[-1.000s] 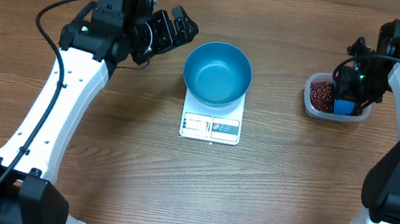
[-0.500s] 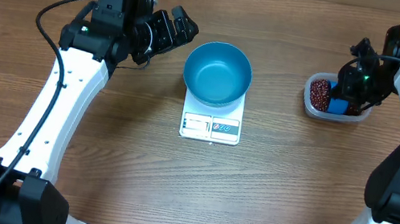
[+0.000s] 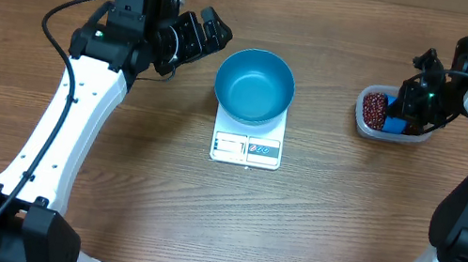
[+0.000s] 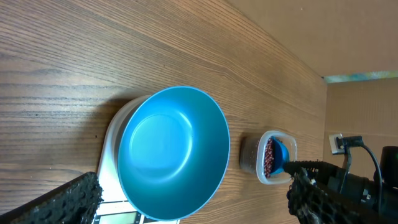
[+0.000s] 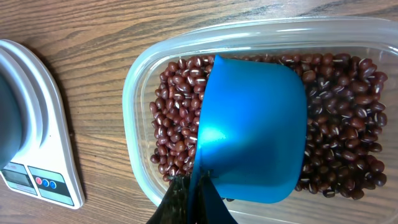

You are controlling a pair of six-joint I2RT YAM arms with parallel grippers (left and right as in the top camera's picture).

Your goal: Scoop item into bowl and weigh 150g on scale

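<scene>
1. Overhead: the left gripper (image 3: 209,37) hangs with its fingers spread wide and nothing between them. The blue bowl (image 3: 255,85) sits on the white scale (image 3: 246,148), just beyond the left fingertips and apart from them.
2. Overhead: the right gripper (image 3: 404,104) is lowered into the clear tub (image 3: 361,121), clenched on the blue scoop (image 3: 395,125). The beans (image 3: 374,107) lie in the tub just beside its fingers, on the side toward the bowl. The bowl looks empty.
3. Left wrist: the two dark fingers (image 4: 69,200) stand far apart at the lower corners, gripping nothing. The bowl fills the space ahead of and between them, untouched, with the scale's edge showing beneath it. The tub with beans and scoop lies further off, past the bowl.
4. Right wrist: the fingers (image 5: 194,200) are pinched tight on the scoop's near end. Its cup lies directly ahead of them, resting on the heap. Beans spread around the cup on both sides and beyond it. The scale's rounded corner lies well off to one side of the fingers, outside the tub.
</scene>
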